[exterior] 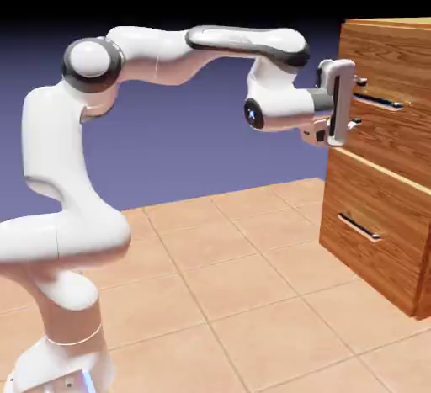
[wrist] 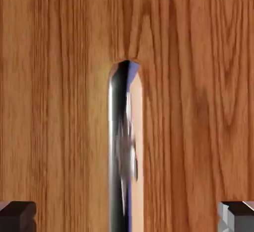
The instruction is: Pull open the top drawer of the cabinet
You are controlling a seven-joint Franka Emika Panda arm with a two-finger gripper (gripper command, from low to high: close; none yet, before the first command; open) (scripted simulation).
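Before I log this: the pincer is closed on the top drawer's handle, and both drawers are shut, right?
Not closed: the hand view shows the pincer open, its fingertips wide apart on either side of the handle.

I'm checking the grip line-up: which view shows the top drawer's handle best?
The hand view: the top drawer's handle appears large there, between the open fingertips. The exterior view shows it small, partly hidden by the tool.
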